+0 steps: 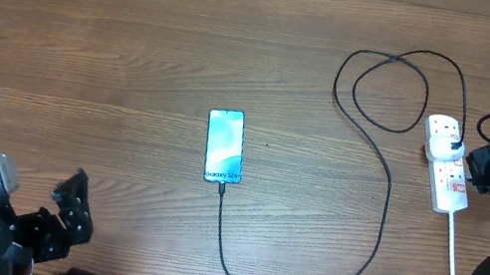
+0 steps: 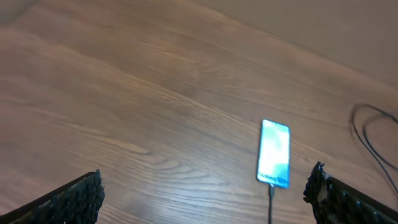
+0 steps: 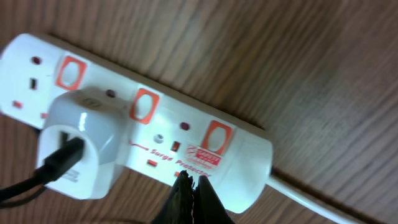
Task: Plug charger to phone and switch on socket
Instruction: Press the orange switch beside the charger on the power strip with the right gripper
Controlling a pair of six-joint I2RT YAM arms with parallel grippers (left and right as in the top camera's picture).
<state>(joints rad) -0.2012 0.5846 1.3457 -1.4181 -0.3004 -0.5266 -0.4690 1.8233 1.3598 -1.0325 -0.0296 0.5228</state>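
Right claw (image 3: 191,186) pinched shut, tips at white plastic power strip (image 3: 249,155). We'd nudge toward 10 o'clock and press the middle red rocker switch (image 3: 144,106) squarely. Left claw (image 2: 202,190) open.

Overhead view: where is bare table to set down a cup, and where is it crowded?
Bare table lies left of the phone, beyond the left tool, and between the phone and the charger cable. Crowded at the right: cable loops, socket, right tool.
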